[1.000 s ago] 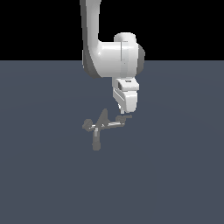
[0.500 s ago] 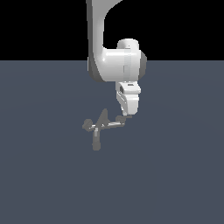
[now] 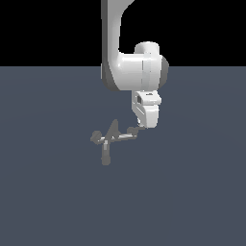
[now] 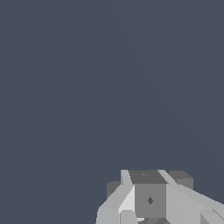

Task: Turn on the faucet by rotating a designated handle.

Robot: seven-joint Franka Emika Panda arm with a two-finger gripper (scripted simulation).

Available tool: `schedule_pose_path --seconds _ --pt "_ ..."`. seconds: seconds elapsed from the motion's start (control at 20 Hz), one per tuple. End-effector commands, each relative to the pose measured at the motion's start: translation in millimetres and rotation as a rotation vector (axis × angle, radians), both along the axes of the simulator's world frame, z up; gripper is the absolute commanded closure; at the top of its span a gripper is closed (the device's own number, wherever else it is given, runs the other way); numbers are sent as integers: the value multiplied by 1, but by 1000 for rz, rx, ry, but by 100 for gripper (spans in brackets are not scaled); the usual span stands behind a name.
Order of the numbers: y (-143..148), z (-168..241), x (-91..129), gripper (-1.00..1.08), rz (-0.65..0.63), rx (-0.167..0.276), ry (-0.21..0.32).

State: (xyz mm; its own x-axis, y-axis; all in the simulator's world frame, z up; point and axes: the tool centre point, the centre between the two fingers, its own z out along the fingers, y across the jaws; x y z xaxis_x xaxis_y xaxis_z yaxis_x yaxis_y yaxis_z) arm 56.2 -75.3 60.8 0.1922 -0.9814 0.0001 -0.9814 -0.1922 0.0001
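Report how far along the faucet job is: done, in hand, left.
Done: the approach. The gripper sits low at the end of the faucet on the exterior view's right, right at the handle.
In hand: making contact; whether it actually touches or grips the handle cannot be told, and the wrist view shows only grey blocks against the floor.
Left: the turn itself. Nothing shows the handle rotated.

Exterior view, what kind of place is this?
Likely a bare simulated test scene: a flat slate-grey floor under a black void, with only a small grey faucet and a white robot arm above it.
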Motion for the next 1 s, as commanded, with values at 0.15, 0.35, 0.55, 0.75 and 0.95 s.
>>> schedule_pose_path --seconds 0.15,0.35,0.55,0.75,0.95 --pt "-3 0 -6 108 4 2 -3" --pt "-6 0 -19 108 2 1 -2" --pt "-9 0 -32 108 1 1 -1" --pt "-11 0 -42 108 0 0 0" --pt "-6 -1 -41 108 -1 -1 -11"
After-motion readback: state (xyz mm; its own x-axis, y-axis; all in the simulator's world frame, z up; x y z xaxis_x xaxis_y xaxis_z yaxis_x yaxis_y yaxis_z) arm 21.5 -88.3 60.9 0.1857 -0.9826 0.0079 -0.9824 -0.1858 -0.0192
